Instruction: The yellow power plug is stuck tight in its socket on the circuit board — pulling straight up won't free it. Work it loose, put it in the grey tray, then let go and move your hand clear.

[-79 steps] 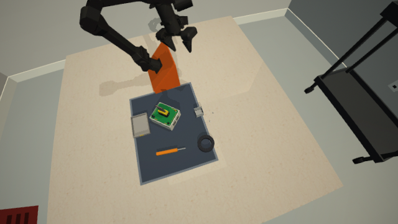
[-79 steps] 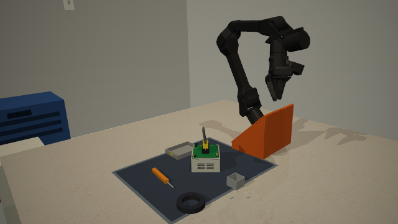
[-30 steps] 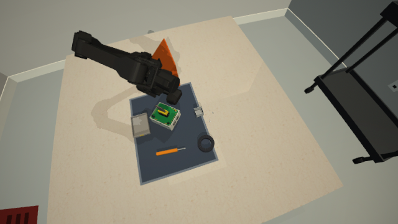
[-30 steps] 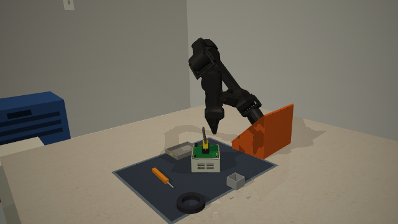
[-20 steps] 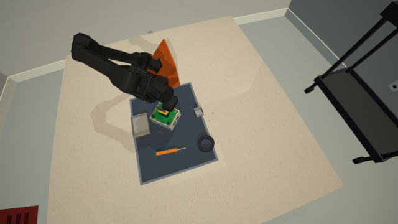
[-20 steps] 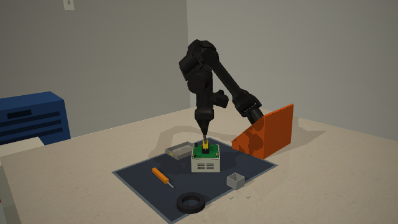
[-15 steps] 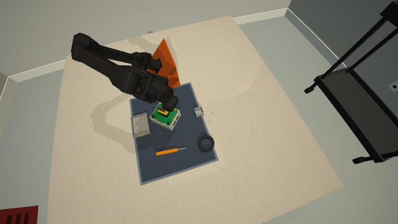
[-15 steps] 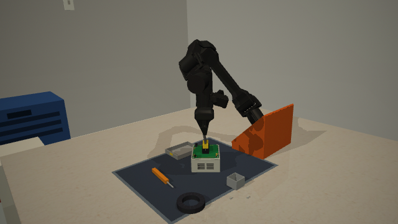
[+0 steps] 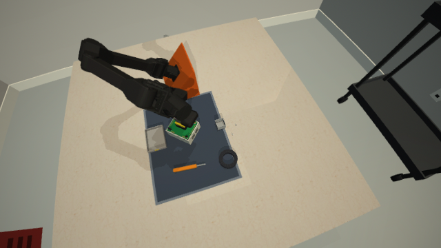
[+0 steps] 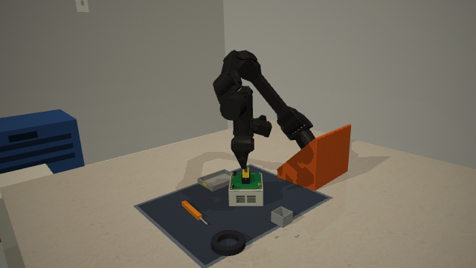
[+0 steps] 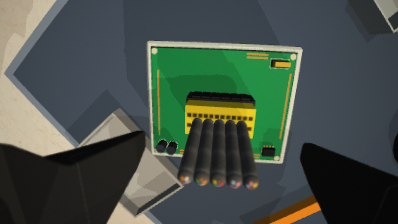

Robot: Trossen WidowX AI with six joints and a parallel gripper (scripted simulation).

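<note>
While wires trail sideways, the yellow plug [image 9: 179, 124] [image 10: 245, 173] [image 11: 220, 112] stands upright.

Plain grey walls [image 9: 207, 14] [image 10: 335, 67] meet a pale grey-green floor [image 9: 303, 62]. A black metal-framed cart [image 9: 382, 132] and a blue slotted cabinet [image 10: 67, 130] stand beyond the table.

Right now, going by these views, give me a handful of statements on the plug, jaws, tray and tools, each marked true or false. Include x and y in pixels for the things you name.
1. The yellow plug [image 9: 179, 125] [image 10: 245, 173] [image 11: 220, 111] sits in the black socket [image 10: 245, 179] [image 11: 220, 96]. True.
2. The jaws are shut on the plug. False: they stand open, holding nothing.
3. The grey tray [image 9: 147, 139] [image 10: 213, 187] [image 11: 157, 175] holds the black ring. False: the ring [image 9: 228, 167] [image 10: 227, 251] lies away from it.
4. The orange-handled screwdriver [image 9: 185, 168] [image 10: 191, 210] lies on the dark mat [image 9: 193, 186] [image 10: 167, 212] [image 11: 100, 50]. True.
</note>
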